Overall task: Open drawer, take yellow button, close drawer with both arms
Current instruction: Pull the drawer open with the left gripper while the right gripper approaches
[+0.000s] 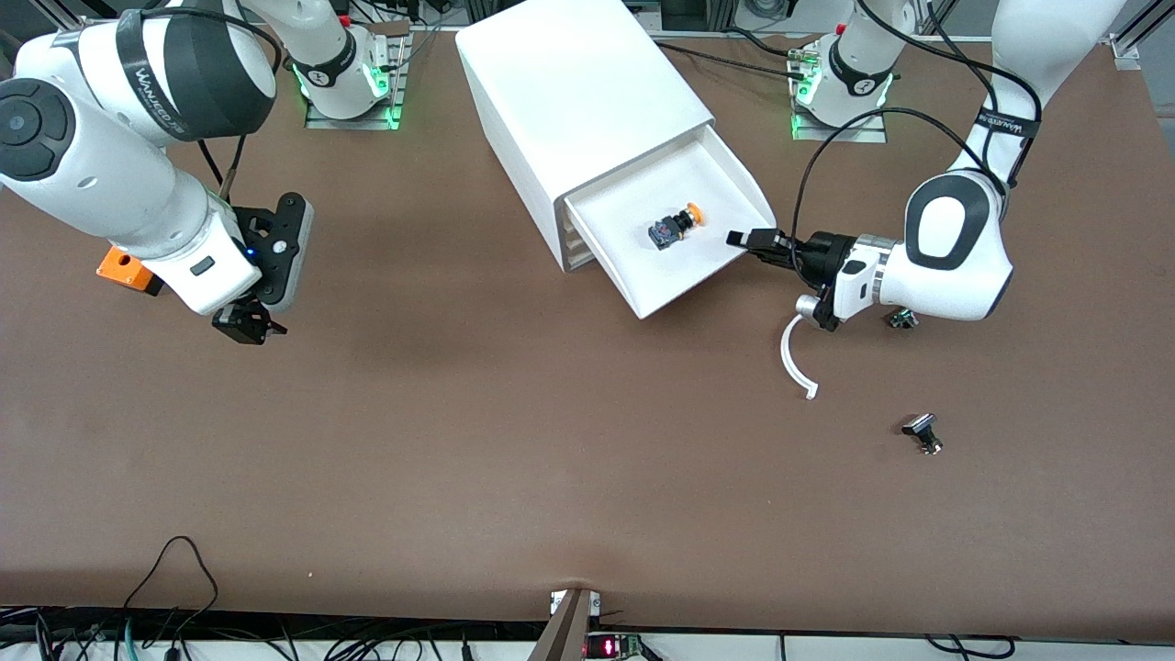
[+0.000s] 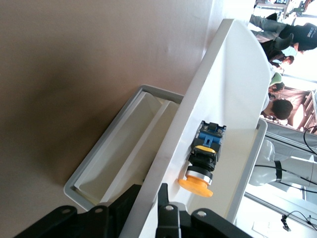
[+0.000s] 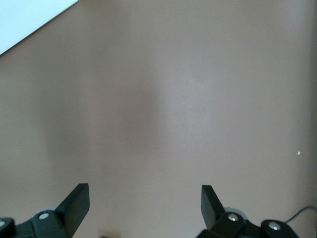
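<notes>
Left gripper: we see its fingers nearly pinched together at the front wall of the drawer; whether they grip that wall or have just let go, we cannot tell.
Right gripper: we see its fingers spread wide and empty, hovering over bare table toward the right arm's end from the cabinet; this arm is moving.
Drawer: we find the cabinet's topmost tray pulled well out, so its contents lie exposed.
Button: it lies on its side inside the open drawer, orange cap toward a side wall, untouched.
Our judgement: opening looks done; lifting the button out comes next.
</notes>
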Tool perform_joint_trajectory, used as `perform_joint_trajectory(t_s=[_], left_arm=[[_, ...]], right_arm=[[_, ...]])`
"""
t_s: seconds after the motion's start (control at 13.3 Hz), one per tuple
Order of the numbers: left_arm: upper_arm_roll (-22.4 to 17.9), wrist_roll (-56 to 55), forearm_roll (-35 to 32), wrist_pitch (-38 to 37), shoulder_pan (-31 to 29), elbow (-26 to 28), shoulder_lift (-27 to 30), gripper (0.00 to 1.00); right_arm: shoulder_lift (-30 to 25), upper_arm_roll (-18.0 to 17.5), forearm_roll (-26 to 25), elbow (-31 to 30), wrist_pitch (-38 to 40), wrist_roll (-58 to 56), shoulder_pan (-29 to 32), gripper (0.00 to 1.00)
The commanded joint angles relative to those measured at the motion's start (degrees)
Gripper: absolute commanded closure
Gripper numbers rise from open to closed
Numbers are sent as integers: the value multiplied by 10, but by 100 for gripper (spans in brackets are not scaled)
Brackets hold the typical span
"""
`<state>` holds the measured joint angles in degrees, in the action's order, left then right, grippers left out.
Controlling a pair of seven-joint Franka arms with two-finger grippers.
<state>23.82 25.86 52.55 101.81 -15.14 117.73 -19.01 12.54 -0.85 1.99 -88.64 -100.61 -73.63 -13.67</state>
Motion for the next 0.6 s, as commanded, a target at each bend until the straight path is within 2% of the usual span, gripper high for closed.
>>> perform_joint_trajectory(t_s=[0.0,0.23,0.53], left_arm=[[-11,-17,-17,8,-16,-40,12,0],[-16,-19,-38,35,-20,-81,17,0],[-18,-17,-293,46,-22,-178,41,0]], right_arm=[[3,-35,50,27,10,-19,-7,0],[20,-94,38,45,14,-20,-48,0],[63,-100,25,86,9,16,-163,0]])
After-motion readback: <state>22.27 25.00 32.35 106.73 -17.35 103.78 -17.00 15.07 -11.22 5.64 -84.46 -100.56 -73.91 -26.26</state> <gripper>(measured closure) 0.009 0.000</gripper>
